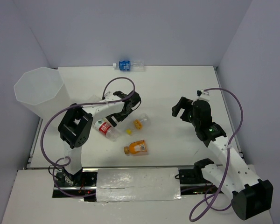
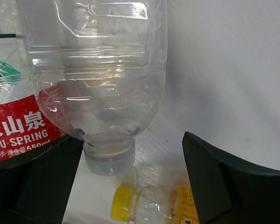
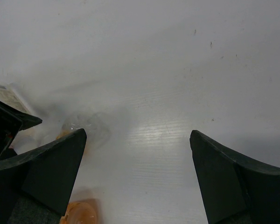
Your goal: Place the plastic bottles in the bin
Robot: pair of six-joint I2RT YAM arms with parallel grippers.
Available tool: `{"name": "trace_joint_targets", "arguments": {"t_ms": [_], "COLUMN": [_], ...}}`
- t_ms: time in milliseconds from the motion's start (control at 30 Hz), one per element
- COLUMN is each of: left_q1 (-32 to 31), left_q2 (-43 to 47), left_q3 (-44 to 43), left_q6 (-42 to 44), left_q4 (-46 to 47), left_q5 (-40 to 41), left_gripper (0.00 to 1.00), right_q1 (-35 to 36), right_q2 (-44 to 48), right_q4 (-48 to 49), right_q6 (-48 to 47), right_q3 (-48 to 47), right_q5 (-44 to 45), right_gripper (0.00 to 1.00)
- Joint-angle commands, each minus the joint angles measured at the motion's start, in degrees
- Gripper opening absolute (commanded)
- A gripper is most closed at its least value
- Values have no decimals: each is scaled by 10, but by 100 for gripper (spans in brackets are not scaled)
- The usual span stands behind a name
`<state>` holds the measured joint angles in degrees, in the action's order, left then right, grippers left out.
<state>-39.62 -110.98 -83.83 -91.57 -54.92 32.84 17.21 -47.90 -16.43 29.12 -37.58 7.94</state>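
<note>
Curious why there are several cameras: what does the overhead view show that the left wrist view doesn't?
Only overhead: the bin, the blue-labelled bottle, the orange juice bottle and the right claw. Only left wrist: the white cap of the clear bottle, inside the open left claw. Both: the red-labelled bottle and the yellow-capped bottle.

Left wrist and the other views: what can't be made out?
Plain white-capped bottle: far end cut by the left wrist view's top edge; under the left gripper in the top view.
Red-labelled bottle: cut by the left wrist view's left edge.
Orange shape: cropped by the right wrist view's bottom edge, blurred; which juice bottle is unclear.
Blue-labelled bottle: label text too small in the top view.
</note>
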Motion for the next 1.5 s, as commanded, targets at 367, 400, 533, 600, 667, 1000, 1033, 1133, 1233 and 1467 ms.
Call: {"name": "trace_joint_targets", "arguments": {"t_ms": [367,400,533,600,667,1000,1033,1133,1233,1467], "left_q1": [6,5,6,5,5,-4,-11,-31,-48,-56], "left_q2": [-35,-36,-36,-33,-30,-26,-26,-26,-21,3], "left_q3": [10,10,11,13,14,-3,-8,-33,-77,-181], "left_q6": [33,33,34,34,32,52,58,68,79,82], "left_q4": [46,46,47,47,45,33,27,15,-9,-86], "left_q5": [-4,-3,-2,0,4,17,24,42,52,77], "left_gripper": [94,92,81,75,70,62,60,55,45,22], "right_q1": [-1,1,0,1,1,0,0,-1,0,0], "right_q2": [-11,-11,-14,-14,-16,-21,-23,-25,-27,-26], "right_q4": [-10,-10,-10,-10,-10,-9,-9,-7,-7,-12], "right_q6": [1,1,1,1,2,8,9,11,13,11], "right_q3": [-16,-16,-14,-14,-14,-13,-13,-13,-13,-17], "right_q5": [1,1,-1,-3,-3,-6,-5,-6,-7,-4], "right_gripper": [100,100,100,100,100,100,100,100,99,100]}}
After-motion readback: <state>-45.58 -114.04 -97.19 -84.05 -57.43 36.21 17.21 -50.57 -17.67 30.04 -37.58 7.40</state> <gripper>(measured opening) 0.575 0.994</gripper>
